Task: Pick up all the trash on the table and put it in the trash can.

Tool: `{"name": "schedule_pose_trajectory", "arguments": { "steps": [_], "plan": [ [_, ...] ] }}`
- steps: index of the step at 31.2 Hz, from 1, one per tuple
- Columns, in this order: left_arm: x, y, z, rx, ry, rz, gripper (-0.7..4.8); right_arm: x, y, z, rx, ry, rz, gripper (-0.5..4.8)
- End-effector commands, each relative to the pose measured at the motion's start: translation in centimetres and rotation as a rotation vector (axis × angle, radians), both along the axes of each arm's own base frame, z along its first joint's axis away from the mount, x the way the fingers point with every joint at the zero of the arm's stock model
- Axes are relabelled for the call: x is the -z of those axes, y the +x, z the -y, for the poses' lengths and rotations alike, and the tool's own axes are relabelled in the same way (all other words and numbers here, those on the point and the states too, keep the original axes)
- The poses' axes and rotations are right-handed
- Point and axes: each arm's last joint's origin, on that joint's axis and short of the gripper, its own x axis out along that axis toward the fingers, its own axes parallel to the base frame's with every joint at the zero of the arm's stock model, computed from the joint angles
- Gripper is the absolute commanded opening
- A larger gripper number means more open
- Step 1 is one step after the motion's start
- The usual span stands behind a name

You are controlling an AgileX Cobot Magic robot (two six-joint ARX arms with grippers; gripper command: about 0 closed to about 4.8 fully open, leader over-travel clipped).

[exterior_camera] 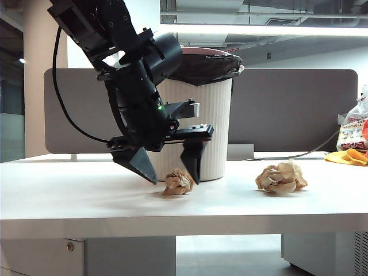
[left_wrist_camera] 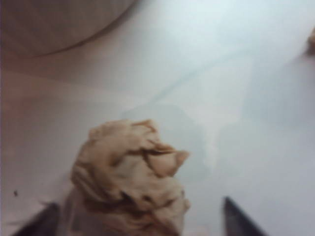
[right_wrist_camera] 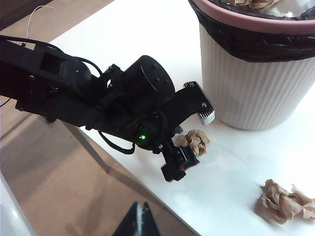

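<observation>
Exterior faces table (exterior_camera: 86, 201) edge-on; wrists look down, sharing paper ball (right_wrist_camera: 197, 142).

Tan-brown trash (exterior_camera: 178, 182) on white table (exterior_camera: 86, 195); off-white ribbed trash can (exterior_camera: 215, 123), pinkish rim, black liner.

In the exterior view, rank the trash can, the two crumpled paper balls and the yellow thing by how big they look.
1. trash can
2. paler paper ball
3. small paper ball and yellow item: too close, and the item is cut off.
</observation>
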Motion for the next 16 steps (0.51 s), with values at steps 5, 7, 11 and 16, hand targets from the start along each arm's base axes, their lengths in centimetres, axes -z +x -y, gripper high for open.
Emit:
{"name": "schedule_pose_trajectory", "arguments": {
  "steps": [5, 7, 11, 16],
  "plan": [
    [-0.4, 0.0, 0.1, 0.000, -0.005, 0.010, -0.06, -0.3, 0.0, 0.0, -0.005, 0.016, 0.018, -0.08],
    [-0.6, 0.0, 0.1, 0.003, -0.007, 0.009, -0.06, -0.3, 0.0, 0.0, -0.005, 0.016, 0.018, -0.08],
    [-2.1, -0.1, 0.0, 0.005, -0.021, 0.031, -0.06, -0.3, -0.1, 0.0, -0.005, 0.017, 0.019, -0.08],
    [-7.1, -0.9, -0.5, 0.037, -0.130, 0.121, -0.06, -0.5, -0.1, 0.1, -0.003, 0.016, 0.034, -0.08]
  ]
}}
